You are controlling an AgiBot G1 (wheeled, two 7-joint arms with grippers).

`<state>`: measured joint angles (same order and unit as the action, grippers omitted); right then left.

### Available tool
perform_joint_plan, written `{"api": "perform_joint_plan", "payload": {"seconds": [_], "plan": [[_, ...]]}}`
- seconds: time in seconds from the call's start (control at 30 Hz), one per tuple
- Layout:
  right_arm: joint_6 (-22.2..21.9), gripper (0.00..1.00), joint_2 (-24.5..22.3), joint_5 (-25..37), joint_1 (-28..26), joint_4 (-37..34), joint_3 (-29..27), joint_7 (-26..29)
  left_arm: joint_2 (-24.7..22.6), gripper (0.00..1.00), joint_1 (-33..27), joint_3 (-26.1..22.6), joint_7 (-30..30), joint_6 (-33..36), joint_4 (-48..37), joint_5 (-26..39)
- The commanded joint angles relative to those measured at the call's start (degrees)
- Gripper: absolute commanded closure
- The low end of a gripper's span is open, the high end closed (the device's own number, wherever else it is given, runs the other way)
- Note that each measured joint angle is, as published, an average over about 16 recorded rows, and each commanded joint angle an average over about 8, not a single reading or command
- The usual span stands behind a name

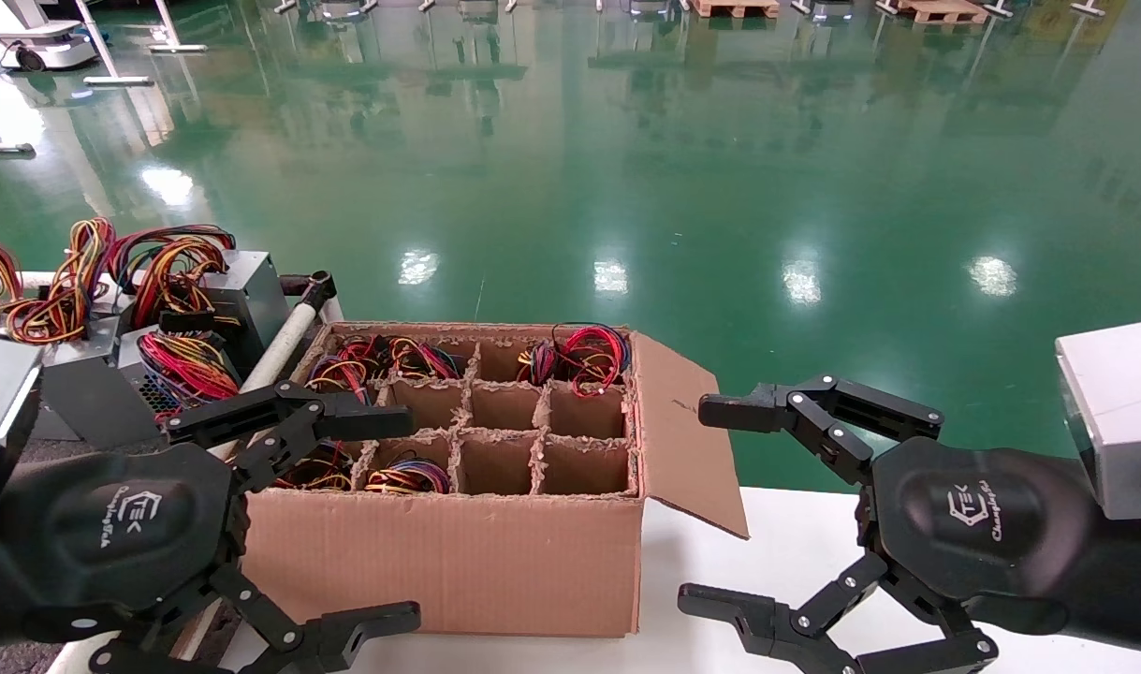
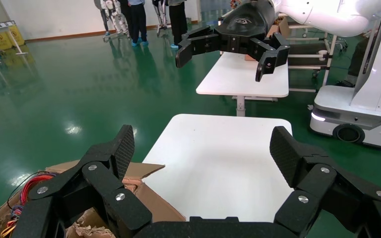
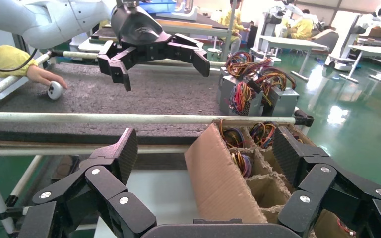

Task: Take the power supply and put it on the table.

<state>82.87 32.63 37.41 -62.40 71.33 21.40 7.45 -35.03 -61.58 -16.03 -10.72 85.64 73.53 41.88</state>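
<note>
Your cardboard box is brown corrugated stock, its top edges ragged, split by torn dividers into a grid of cells; one flap hangs open on the robot's right. Wire bundles fill the far-left, far-right and near-left cells; the middle and near-right cells show bare cardboard. The box stands on a smooth white tabletop.

The table is dark grey, coarse and felt-like, edged by a white round rail that runs just beside the box's left wall. Several grey metal units with looped red, yellow and orange wires crowd its far corner. The rest of the felt lies bare, apart from a hand and a small ball at its far side.

Your left gripper hovers with fingers spread wide over the box's near-left corner, holding nothing. The nearest power supply sits in the near-left cells, just beyond those fingers, only its wires showing. The right gripper hangs equally spread and empty over the white tabletop, beside the flap.
</note>
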Motion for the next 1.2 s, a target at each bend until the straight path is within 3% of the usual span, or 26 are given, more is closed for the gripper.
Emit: {"api": "perform_joint_plan", "payload": {"seconds": [0.03, 0.1, 0.13, 0.23, 0.3, 0.37, 0.4, 0.43, 0.5, 0.57, 0.63, 0.7, 0.73, 0.77, 0.8, 0.83, 0.9, 0.97, 1.03, 1.07, 1.1, 1.17, 1.2], "plan": [[0.0, 0.0, 0.0, 0.0, 0.0, 0.0, 0.0, 0.0, 0.0, 0.0, -0.01, 0.0, 0.0, -0.01, -0.01, 0.0], [0.0, 0.0, 0.0, 0.0, 0.0, 0.0, 0.0, 0.0, 0.0, 0.0, -0.01, 0.0, 0.0, -0.01, -0.01, 0.0], [0.0, 0.07, 0.0, 0.0, 0.0, 0.0, 0.0, 0.0, 0.0, 0.0, -0.02, 0.0, 0.0, -0.02, -0.02, 0.0], [0.0, 0.38, 0.0, 0.0, 0.0, 0.0, 0.0, 0.0, 0.0, 0.0, -0.02, 0.0, 0.0, -0.02, -0.02, 0.0], [0.0, 0.47, 0.0, 0.0, 0.0, 0.0, 0.0, 0.0, 0.0, 0.0, -0.03, 0.0, 0.0, -0.02, -0.03, 0.0], [0.0, 0.72, 0.0, 0.0, 0.0, 0.0, 0.0, 0.0, 0.0, 0.0, -0.03, 0.0, 0.0, -0.02, -0.03, 0.0], [0.0, 0.77, 0.0, 0.0, 0.0, 0.0, 0.0, 0.0, 0.0, 0.0, -0.03, 0.0, 0.0, -0.02, -0.04, 0.0], [0.0, 0.79, 0.0, 0.0, 0.0, 0.0, 0.0, 0.0, 0.0, 0.0, -0.03, 0.0, 0.01, -0.02, -0.04, 0.0], [0.0, 0.65, 0.0, 0.0, 0.0, 0.0, 0.0, 0.0, 0.0, 0.0, -0.03, 0.0, 0.01, -0.02, -0.04, 0.0], [0.0, 0.82, 0.0, 0.0, 0.0, 0.0, 0.0, 0.0, 0.0, 0.0, -0.03, 0.0, 0.01, -0.02, -0.04, 0.0], [0.0, 0.82, 0.0, 0.0, 0.0, 0.0, 0.0, 0.0, 0.0, 0.0, -0.03, 0.0, 0.01, -0.02, -0.04, 0.0], [0.0, 0.58, 0.0, 0.0, 0.0, 0.0, 0.0, 0.0, 0.0, 0.0, -0.03, 0.0, 0.01, -0.02, -0.04, 0.0], [0.0, 0.63, 0.0, 0.0, 0.0, 0.0, 0.0, 0.0, 0.0, 0.0, -0.03, 0.0, 0.01, -0.02, -0.04, 0.0], [0.0, 0.76, 0.0, 0.0, 0.0, 0.0, 0.0, 0.0, 0.0, 0.0, -0.03, 0.0, 0.01, -0.02, -0.04, 0.0], [0.0, 0.76, 0.0, 0.0, 0.0, 0.0, 0.0, 0.0, 0.0, 0.0, -0.03, 0.0, 0.01, -0.02, -0.04, 0.0], [0.0, 0.71, 0.0, 0.0, 0.0, 0.0, 0.0, 0.0, 0.0, 0.0, -0.03, 0.0, 0.01, -0.02, -0.04, 0.0], [0.0, 0.47, 0.0, 0.0, 0.0, 0.0, 0.0, 0.0, 0.0, 0.0, -0.03, 0.0, 0.01, -0.02, -0.04, 0.0], [0.0, 0.7, 0.0, 0.0, 0.0, 0.0, 0.0, 0.0, 0.0, 0.0, -0.03, 0.0, 0.01, -0.02, -0.04, 0.0], [0.0, 0.7, 0.0, 0.0, 0.0, 0.0, 0.0, 0.0, 0.0, 0.0, -0.03, 0.0, 0.01, -0.02, -0.04, 0.0], [0.0, 0.58, 0.0, 0.0, 0.0, 0.0, 0.0, 0.0, 0.0, 0.0, -0.03, 0.0, 0.01, -0.02, -0.04, 0.0], [0.0, 0.55, 0.0, 0.0, 0.0, 0.0, 0.0, 0.0, 0.0, 0.0, -0.03, 0.0, 0.01, -0.02, -0.04, 0.0], [0.0, 0.8, 0.0, 0.0, 0.0, 0.0, 0.0, 0.0, 0.0, 0.0, -0.03, 0.0, 0.01, -0.02, -0.04, 0.0], [0.0, 0.8, 0.0, 0.0, 0.0, 0.0, 0.0, 0.0, 0.0, 0.0, -0.03, 0.0, 0.01, -0.02, -0.04, 0.0]]}}
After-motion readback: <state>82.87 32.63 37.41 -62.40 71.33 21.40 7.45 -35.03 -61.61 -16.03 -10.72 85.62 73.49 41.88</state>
